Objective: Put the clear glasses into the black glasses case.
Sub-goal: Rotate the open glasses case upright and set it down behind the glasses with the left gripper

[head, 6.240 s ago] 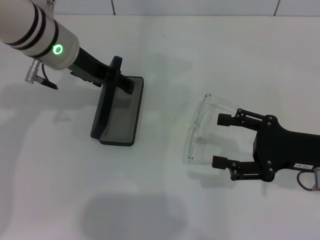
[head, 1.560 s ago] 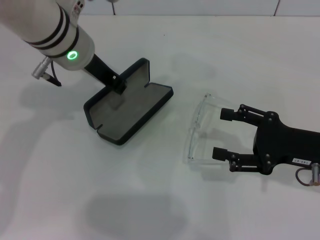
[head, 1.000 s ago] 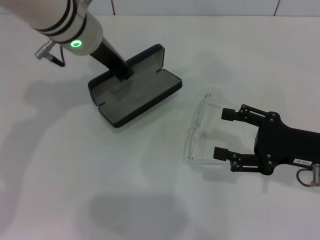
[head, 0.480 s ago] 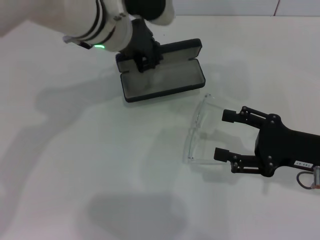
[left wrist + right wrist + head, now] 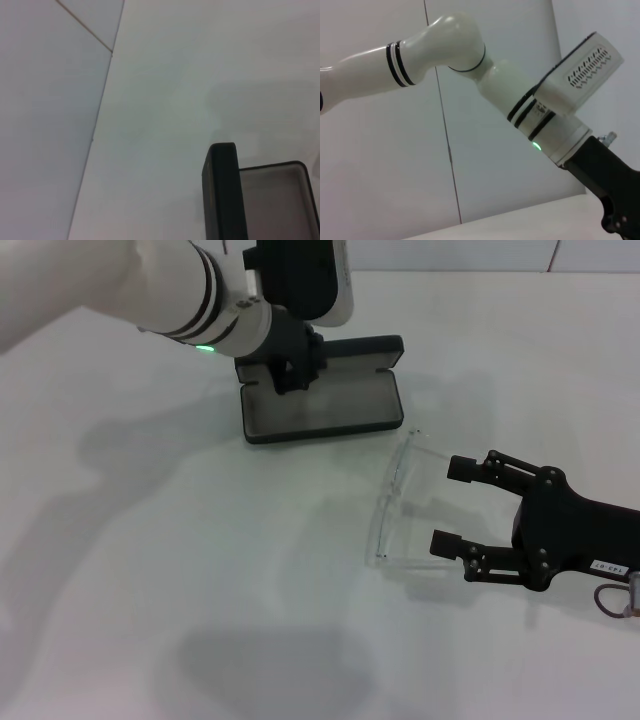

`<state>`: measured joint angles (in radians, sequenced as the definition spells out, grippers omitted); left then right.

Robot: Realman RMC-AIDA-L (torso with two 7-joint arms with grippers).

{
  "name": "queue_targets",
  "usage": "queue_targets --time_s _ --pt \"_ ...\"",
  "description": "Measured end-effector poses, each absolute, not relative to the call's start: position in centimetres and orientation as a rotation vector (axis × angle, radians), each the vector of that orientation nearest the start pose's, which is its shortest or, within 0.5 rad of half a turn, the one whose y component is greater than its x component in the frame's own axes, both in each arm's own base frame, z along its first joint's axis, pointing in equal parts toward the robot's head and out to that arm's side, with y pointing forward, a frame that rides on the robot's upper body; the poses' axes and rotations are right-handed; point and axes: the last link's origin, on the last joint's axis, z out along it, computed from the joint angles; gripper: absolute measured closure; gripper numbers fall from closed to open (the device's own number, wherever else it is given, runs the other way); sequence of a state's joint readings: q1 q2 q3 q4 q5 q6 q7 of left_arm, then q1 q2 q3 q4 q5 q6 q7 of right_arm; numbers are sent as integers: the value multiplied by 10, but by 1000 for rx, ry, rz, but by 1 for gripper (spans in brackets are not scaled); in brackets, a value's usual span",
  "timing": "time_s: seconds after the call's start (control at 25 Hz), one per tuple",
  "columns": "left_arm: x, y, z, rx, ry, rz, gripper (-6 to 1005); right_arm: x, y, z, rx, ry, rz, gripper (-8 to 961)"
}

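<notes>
The black glasses case (image 5: pixel 322 408) lies open on the white table, grey lining up and lid (image 5: pixel 362 347) standing along its far side. My left gripper (image 5: pixel 290 368) is shut on the case at its far side. The left wrist view shows the case's lid edge (image 5: pixel 223 196) and grey lining (image 5: pixel 276 200). The clear glasses (image 5: pixel 392 502) lie just in front and to the right of the case, temples pointing right. My right gripper (image 5: pixel 452 504) stands open just right of the glasses, its fingertips at the temple ends and nothing held.
The white table (image 5: pixel 200 590) spreads out to the left and front. A tiled wall runs along the table's far edge. The right wrist view shows only my left arm (image 5: pixel 470 60) against the wall.
The left gripper has dragged the open case to the right and turned it, so it now lies crosswise close behind the glasses. The right gripper and the glasses have hardly moved.
</notes>
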<state>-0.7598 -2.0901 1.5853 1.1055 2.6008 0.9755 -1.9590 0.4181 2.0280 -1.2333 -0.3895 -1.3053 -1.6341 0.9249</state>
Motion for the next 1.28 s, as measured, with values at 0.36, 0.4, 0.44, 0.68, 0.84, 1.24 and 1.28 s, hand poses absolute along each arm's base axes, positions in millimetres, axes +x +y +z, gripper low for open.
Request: queue_targets --time_s 0.36,0.4,0.44,0.68,0.84,1.24,1.28 --pt "-131 421 -53 -2571 232 449 788 250 279 -33 -2683 284 1133 93" --pt "-131 421 -54 -2572 233 449 788 250 279 -33 -2682 284 1130 93" --pt "-131 420 -54 -2572 237 452 788 250 280 -33 -2682 285 1128 93" --pt "-132 419 -56 -2575 256 465 789 250 280 -33 -2682 284 1125 93" --pt "-132 419 -56 -2572 252 462 774 250 280 -33 -2681 283 1123 93" --pt "-133 420 -58 -2543 243 435 698 250 280 -33 -2681 283 1121 94" --pt "-133 419 -59 -2543 244 435 691 250 280 -33 -2681 283 1121 94"
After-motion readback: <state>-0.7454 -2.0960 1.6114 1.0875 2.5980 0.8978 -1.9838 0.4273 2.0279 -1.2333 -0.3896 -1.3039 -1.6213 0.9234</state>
